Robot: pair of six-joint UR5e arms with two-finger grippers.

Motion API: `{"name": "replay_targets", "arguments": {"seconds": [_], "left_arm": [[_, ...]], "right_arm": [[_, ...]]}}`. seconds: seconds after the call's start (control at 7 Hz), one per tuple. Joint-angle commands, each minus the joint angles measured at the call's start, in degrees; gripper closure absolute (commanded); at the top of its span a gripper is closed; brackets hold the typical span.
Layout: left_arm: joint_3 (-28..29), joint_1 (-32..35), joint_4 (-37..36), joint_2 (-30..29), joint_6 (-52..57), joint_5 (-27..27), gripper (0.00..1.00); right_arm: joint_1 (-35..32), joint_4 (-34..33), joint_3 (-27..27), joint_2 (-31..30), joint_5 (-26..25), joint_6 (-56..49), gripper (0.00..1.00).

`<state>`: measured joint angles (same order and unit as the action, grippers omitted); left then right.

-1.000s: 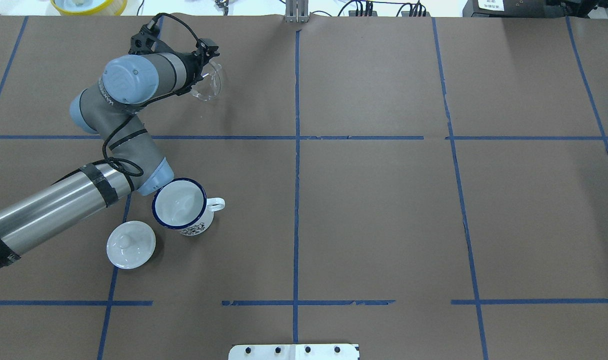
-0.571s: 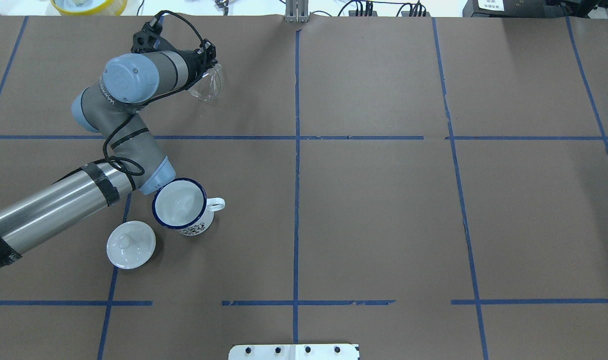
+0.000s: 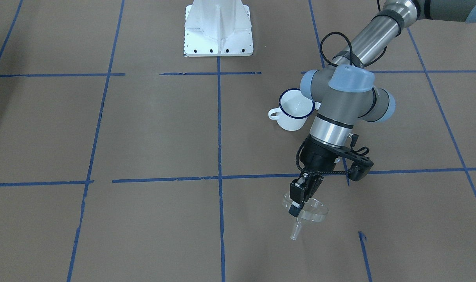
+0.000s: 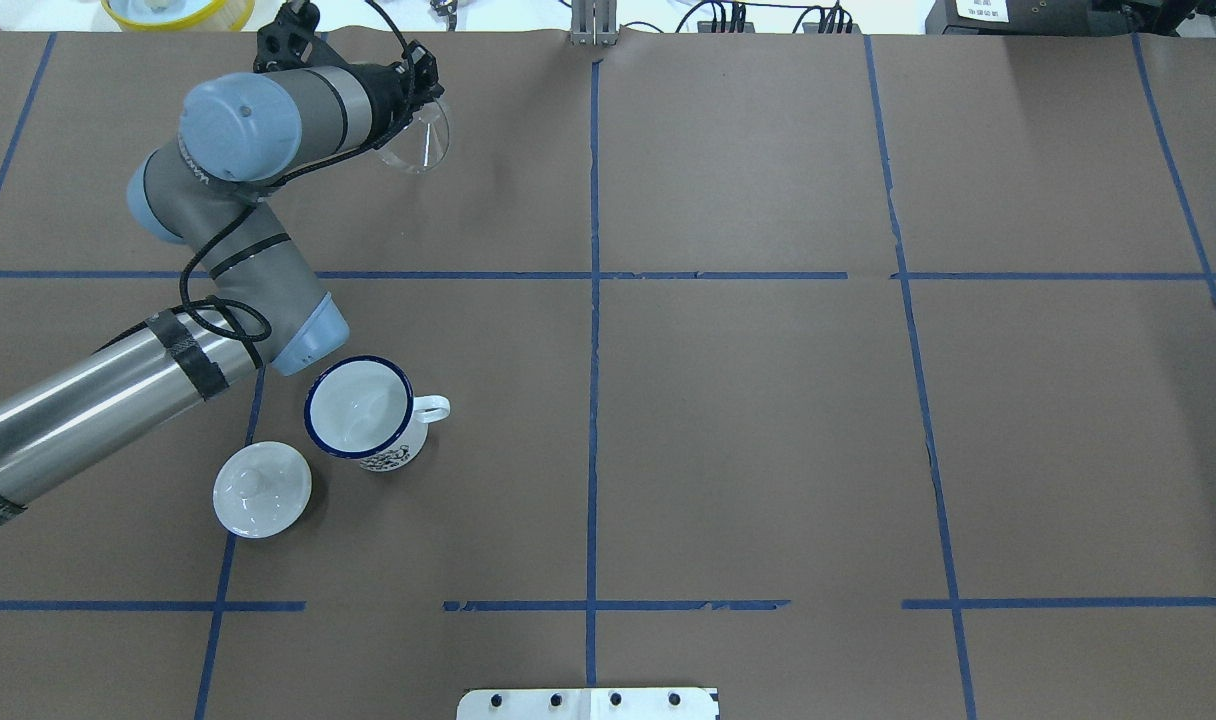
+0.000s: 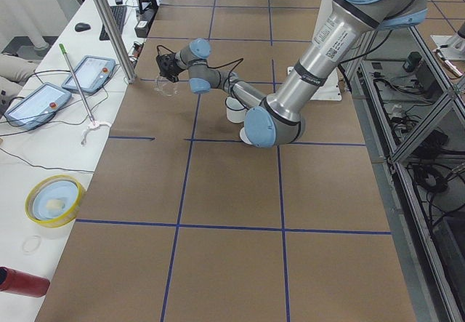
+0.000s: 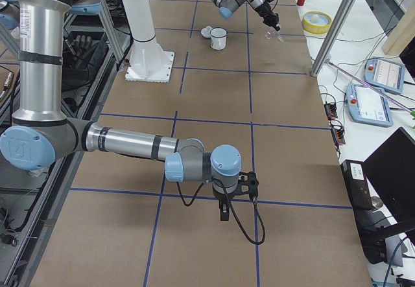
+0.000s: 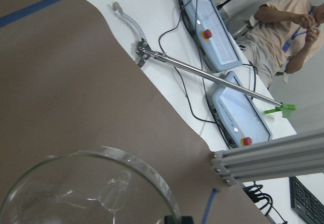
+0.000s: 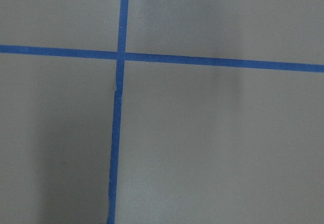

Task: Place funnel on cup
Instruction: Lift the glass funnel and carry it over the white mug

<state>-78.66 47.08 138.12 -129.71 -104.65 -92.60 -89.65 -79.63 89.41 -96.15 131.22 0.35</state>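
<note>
My left gripper is shut on the rim of the clear plastic funnel and holds it above the table, tilted, spout pointing down and away from the wrist. The funnel shows at the upper left of the overhead view and fills the bottom of the left wrist view. The white mug with the dark blue rim stands upright and empty beside my left forearm, handle to the right; it also shows in the front view. My right gripper hovers low over the table far from both; I cannot tell its state.
A round white knobbed lid lies just left of the mug. The robot's white base plate is at the near edge. A yellow bowl, an aluminium post and cables lie beyond the table's far edge.
My left arm has moved the funnel toward the table's far edge and somewhat higher. The mug and the lid have not moved.
</note>
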Motion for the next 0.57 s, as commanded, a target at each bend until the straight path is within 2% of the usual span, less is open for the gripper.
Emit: {"name": "replay_targets", "arguments": {"seconds": [0.0, 0.14, 0.29, 0.43], "left_arm": [[-14.3, 0.2, -17.4, 0.9, 3.5, -4.9, 1.0], [-22.3, 0.2, -29.3, 1.4, 7.5, -7.7, 1.0], [-28.7, 0.2, -41.8, 1.1, 8.9, -10.4, 1.0], [-33.9, 0.1, -56.4, -1.0, 14.9, -14.1, 1.0]], "right_arm": [[0.0, 0.0, 0.0, 0.0, 0.0, 0.0, 0.0], [0.0, 0.0, 0.0, 0.0, 0.0, 0.0, 0.0], [0.0, 0.0, 0.1, 0.0, 0.0, 0.0, 0.0], [0.0, 0.0, 0.0, 0.0, 0.0, 0.0, 0.0]]}}
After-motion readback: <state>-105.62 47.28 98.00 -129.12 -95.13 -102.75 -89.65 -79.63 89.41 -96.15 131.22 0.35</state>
